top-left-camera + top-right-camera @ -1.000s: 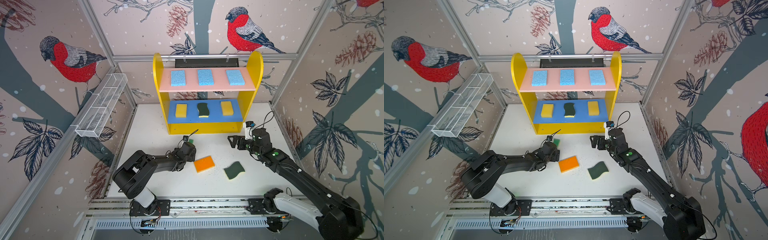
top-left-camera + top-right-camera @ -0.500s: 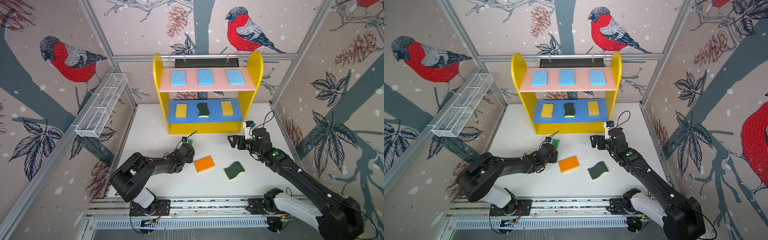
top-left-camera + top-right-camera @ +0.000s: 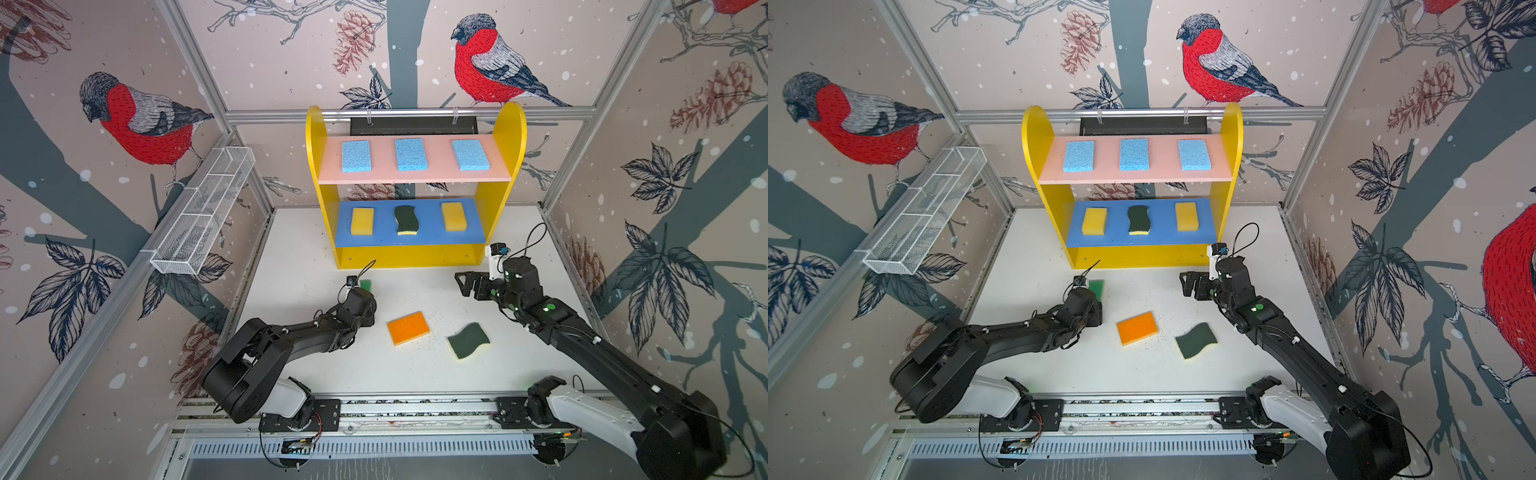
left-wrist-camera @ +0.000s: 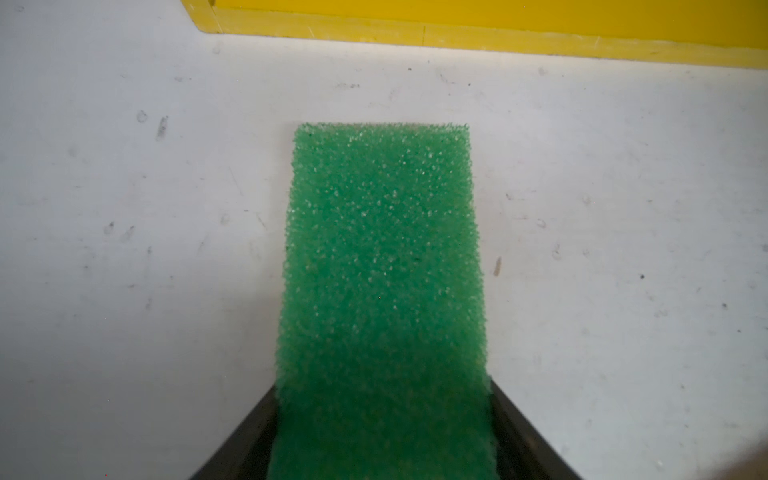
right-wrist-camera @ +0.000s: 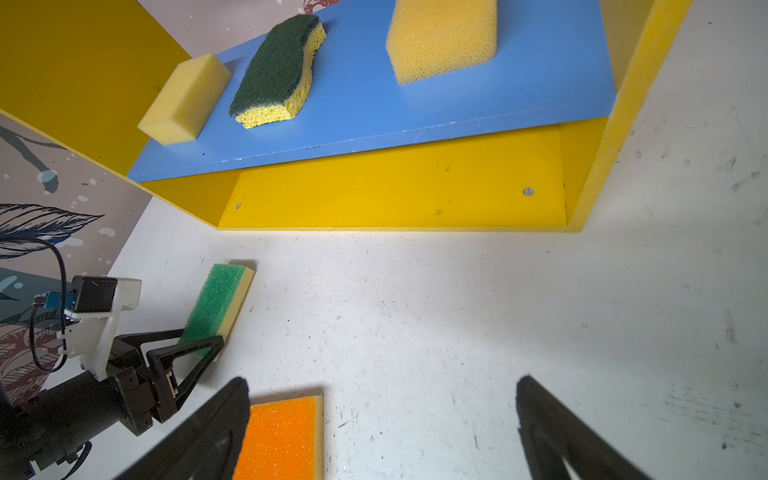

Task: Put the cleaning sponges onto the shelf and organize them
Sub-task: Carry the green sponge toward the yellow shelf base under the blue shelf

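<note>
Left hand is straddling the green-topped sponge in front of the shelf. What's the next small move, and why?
Probably lift the green-topped sponge toward the shelf with the left hand. Its fingers flank the sponge's long sides, the sponge lies flat on the table, and the hand already grips it.

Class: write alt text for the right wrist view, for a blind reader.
The left gripper grips one end of a green sponge on the table. Behind, the shelf holds two yellow sponges and a scourer on its blue board; an orange sponge lies by the open right gripper.
</note>
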Controlling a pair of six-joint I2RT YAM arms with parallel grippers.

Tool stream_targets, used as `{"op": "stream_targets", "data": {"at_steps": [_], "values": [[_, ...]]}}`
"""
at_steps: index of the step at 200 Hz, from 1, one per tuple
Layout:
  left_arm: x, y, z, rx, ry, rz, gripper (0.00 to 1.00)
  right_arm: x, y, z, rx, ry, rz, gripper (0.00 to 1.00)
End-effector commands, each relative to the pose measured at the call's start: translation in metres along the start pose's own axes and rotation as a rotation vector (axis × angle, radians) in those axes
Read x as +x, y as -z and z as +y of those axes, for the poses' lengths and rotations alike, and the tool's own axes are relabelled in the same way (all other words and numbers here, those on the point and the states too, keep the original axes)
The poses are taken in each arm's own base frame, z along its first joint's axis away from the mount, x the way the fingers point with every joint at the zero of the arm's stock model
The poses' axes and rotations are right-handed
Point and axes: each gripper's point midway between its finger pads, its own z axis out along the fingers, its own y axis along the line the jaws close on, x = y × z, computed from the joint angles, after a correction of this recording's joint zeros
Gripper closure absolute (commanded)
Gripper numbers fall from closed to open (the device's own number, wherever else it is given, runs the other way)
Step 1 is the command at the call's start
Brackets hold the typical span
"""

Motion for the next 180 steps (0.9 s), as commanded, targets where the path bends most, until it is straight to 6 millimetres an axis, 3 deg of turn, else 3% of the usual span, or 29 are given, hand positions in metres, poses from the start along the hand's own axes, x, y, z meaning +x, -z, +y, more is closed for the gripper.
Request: {"op": "stream_targets", "data": {"at_steps": [1, 87, 180], "values": [[-0.018, 0.002, -0.004, 0.007, -0.019, -0.046, 0.33, -0.005, -0.003, 0.004, -0.02, 0.009, -0.024, 0.01], [-0.059, -0.001, -0.004, -0.013, -0.016, -0.197, 0.34, 0.001, -0.017, 0.006, -0.043, 0.029, 0.002, 0.0], [-0.09, -0.022, -0.007, -0.046, -0.046, -0.239, 0.34, 0.005, -0.028, 0.008, -0.061, 0.036, 0.02, 0.0]]}}
